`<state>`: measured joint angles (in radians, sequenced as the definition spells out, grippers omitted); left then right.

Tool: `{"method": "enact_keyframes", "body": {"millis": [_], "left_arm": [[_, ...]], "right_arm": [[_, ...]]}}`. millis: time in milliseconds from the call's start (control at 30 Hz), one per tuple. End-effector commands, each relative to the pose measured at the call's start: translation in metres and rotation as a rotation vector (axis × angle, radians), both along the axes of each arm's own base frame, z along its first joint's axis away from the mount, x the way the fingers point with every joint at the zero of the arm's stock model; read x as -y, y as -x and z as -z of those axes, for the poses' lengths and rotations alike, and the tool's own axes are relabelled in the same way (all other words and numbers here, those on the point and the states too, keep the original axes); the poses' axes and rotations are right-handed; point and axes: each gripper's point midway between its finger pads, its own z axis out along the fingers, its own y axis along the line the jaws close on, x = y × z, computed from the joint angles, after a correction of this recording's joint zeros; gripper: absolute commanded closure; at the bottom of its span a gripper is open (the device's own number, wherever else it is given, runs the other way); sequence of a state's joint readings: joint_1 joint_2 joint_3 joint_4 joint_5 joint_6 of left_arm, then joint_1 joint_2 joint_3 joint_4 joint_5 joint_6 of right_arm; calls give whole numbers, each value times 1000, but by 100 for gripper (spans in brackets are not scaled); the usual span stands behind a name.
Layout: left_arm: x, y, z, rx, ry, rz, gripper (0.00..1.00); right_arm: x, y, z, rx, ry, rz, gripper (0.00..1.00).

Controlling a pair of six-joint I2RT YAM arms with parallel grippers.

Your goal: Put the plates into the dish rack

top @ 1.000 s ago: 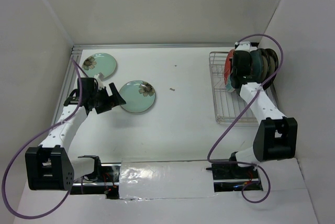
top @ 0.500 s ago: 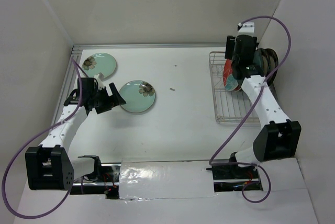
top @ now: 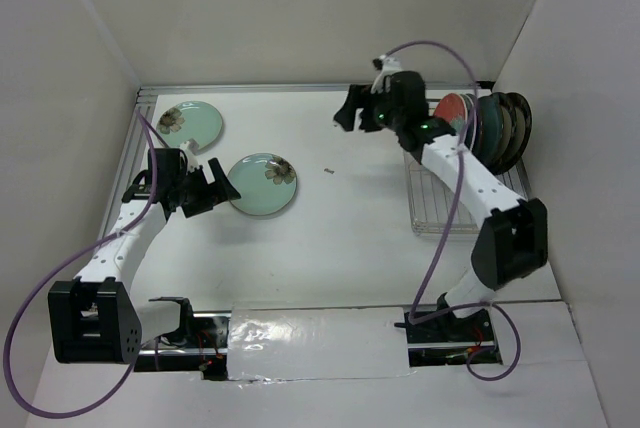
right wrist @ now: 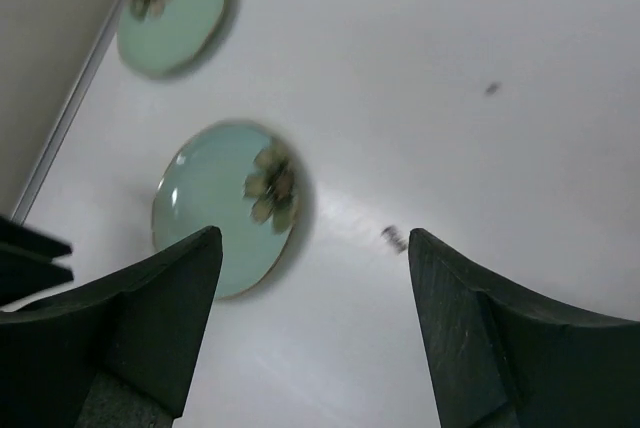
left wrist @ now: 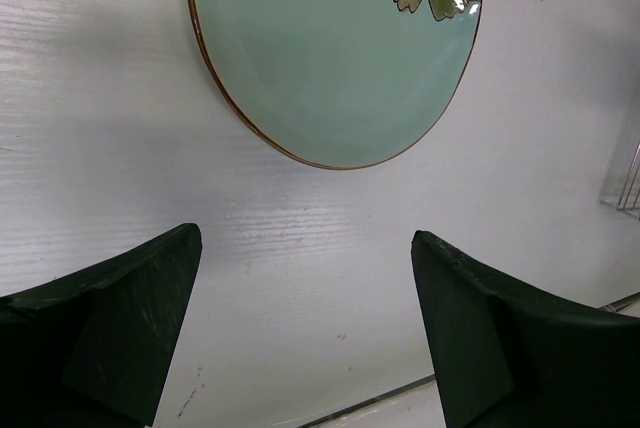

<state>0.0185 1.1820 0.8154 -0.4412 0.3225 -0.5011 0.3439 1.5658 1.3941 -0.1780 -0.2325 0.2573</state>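
Two round pale mint ceramic plates (top: 262, 184) lie unloaded near the bench's (top: 340, 238) far left corner; several others stand in the silver wire dish rack (top: 440, 210) at the right edge. Left gripper (top: 222, 191) and right gripper (top: 352, 118) both gape empty.

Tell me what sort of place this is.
Probably a robot test booth, not a kitchen: a white table boxed in by plain walls, two arms bolted at its edge, plates and a rack.

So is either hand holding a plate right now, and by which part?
Nothing is held. Both hands are open and empty: the left hand just short of a mint plate, the right hand above the table.
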Motion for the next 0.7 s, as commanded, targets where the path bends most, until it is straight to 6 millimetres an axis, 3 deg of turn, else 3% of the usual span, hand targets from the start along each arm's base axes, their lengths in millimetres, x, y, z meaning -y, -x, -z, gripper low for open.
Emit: {"method": "enact_keyframes", "body": {"millis": [0, 100, 167, 200, 300, 333, 400, 500, 667], "left_arm": [[3, -7, -16, 59, 8, 11, 1], [3, -7, -16, 59, 8, 11, 1], [1, -7, -15, 59, 1, 5, 1], [1, -7, -15, 59, 1, 5, 1], [1, -7, -15, 59, 1, 5, 1], [1, -7, -18, 68, 1, 5, 1], [1, -7, -18, 68, 1, 5, 1], [1, -5, -17, 59, 1, 5, 1], [1, -5, -17, 59, 1, 5, 1]], "right_arm": [[-62, 26, 46, -189, -133, -161, 18], [-88, 28, 90, -324, -190, -170, 18], [-109, 32, 106, -381, -250, -197, 20], [-117, 33, 128, -432, -251, -207, 22], [-139, 40, 150, -488, -264, -247, 22], [-142, 37, 167, -519, -255, -249, 23], [-152, 38, 178, -543, -259, -269, 23], [-159, 42, 213, -609, -259, -275, 24], [-171, 56, 250, -684, -267, -319, 27]]}}
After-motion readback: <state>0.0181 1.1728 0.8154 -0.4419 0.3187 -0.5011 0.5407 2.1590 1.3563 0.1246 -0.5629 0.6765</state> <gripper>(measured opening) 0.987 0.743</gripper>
